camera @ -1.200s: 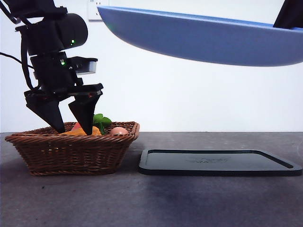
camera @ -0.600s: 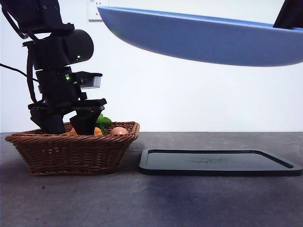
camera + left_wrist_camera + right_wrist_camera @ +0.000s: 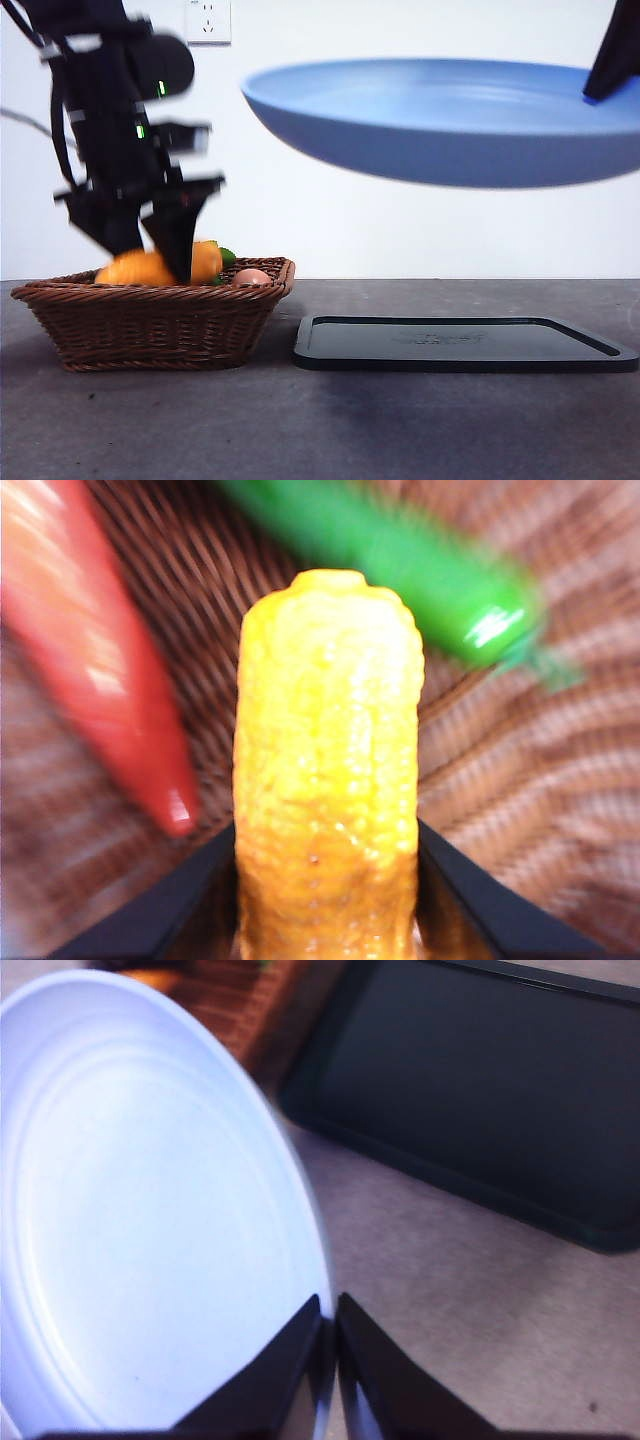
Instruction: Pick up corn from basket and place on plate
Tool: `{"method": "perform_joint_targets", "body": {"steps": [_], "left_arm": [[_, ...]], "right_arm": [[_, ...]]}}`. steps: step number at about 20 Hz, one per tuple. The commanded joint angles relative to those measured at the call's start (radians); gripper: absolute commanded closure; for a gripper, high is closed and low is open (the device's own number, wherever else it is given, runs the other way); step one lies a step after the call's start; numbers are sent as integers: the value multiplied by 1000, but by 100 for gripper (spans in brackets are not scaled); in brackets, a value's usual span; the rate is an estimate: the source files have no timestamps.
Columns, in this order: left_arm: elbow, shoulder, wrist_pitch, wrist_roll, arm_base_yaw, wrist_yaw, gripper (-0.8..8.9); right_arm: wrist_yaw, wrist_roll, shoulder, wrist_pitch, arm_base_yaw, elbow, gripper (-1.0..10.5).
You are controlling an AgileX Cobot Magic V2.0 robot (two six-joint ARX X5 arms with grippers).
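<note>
Corn (image 3: 328,770) clamped in left tool (image 3: 325,880); right tool (image 3: 330,1335) pinches plate (image 3: 150,1210) rim.

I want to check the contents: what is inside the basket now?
In the basket the left end effector grips the corn. Beside it lie a carrot, a green vegetable and an egg. The wall hides whatever lies lower.

My arm (image 3: 125,120) is black and blocky, with small green lights, a grey panel and thin cables.
</note>
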Motion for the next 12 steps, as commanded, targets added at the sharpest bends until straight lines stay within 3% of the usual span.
{"method": "perform_joint_targets", "body": {"steps": [1, 6, 9, 12], "left_arm": [[24, -97, -13, -32, -6, 32, 662], [24, -312, -31, -66, -63, 206, 662], [24, -307, -31, -77, -149, 290, 662], [24, -257, -29, -71, -253, 290, 662]], "right_arm": [[34, 22, 63, 21, 1, 16, 945], [19, 33, 271, 140, -5, 16, 945], [-58, 59, 371, 219, -23, 16, 945], [-84, 84, 409, 267, -29, 16, 945]]}}
